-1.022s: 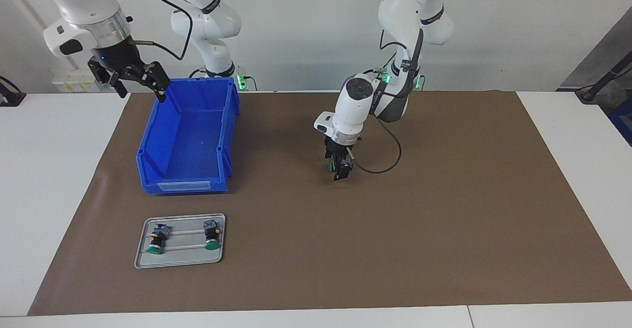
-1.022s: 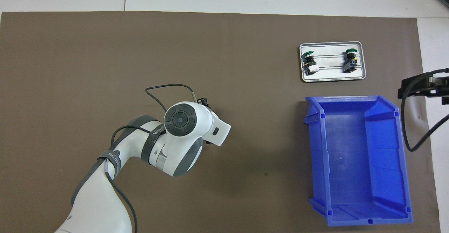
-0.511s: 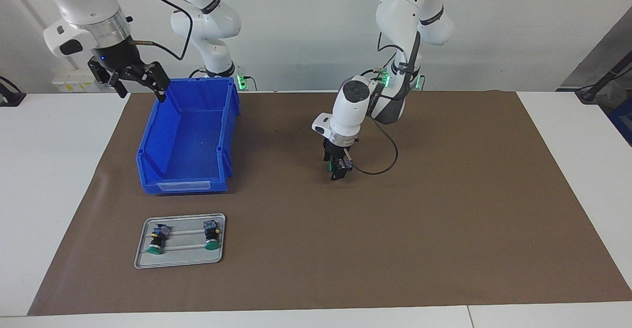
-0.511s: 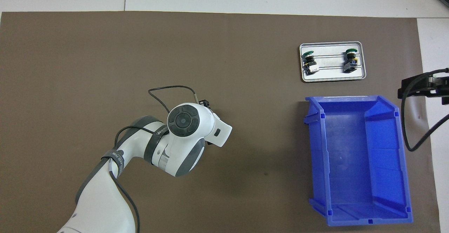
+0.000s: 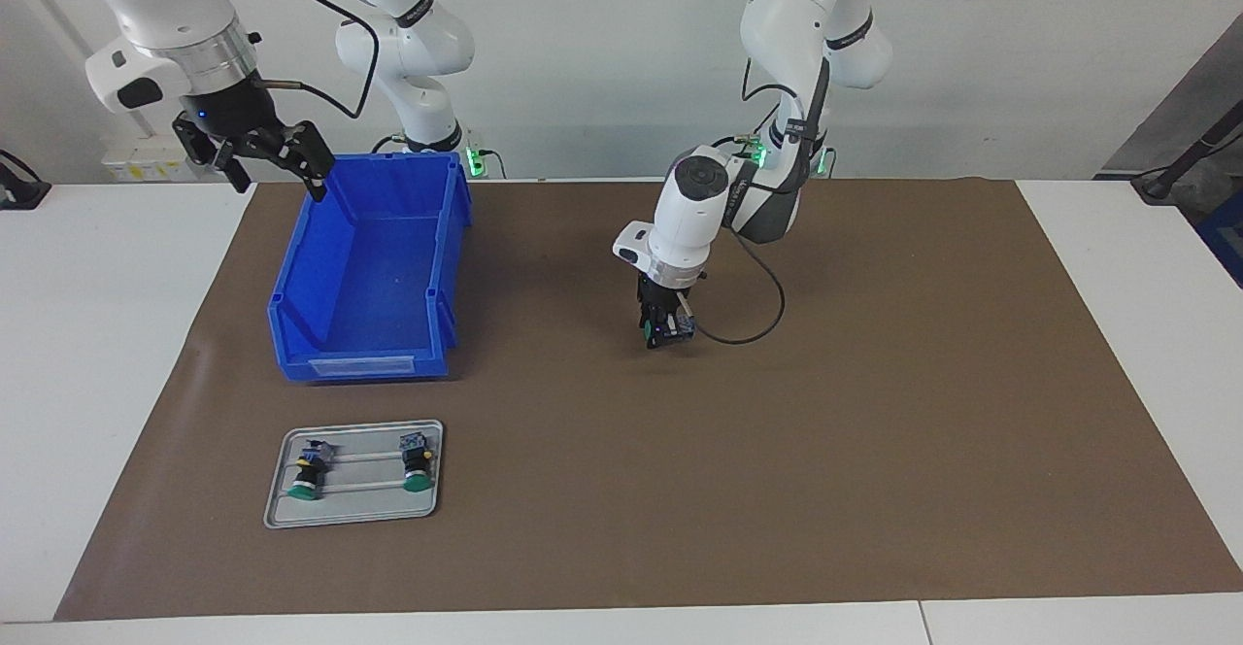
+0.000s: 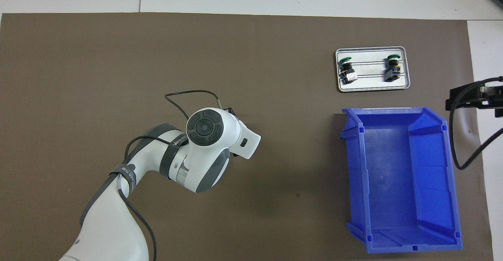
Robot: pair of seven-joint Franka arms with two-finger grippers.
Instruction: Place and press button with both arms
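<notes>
Button (image 5: 658, 333) now tighter within the narrowed left claw (image 5: 663, 336) than before.

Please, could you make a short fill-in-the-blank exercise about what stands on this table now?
The flat silver metal tray holds ___ green-capped push-buttons.
That tray lies ___ from the robots than the blue plastic bin.
The right end effector, over the bin's corner, is ___.
The left end effector hangs low over the ___ mat.
Missing words: two; farther; open; brown.
</notes>
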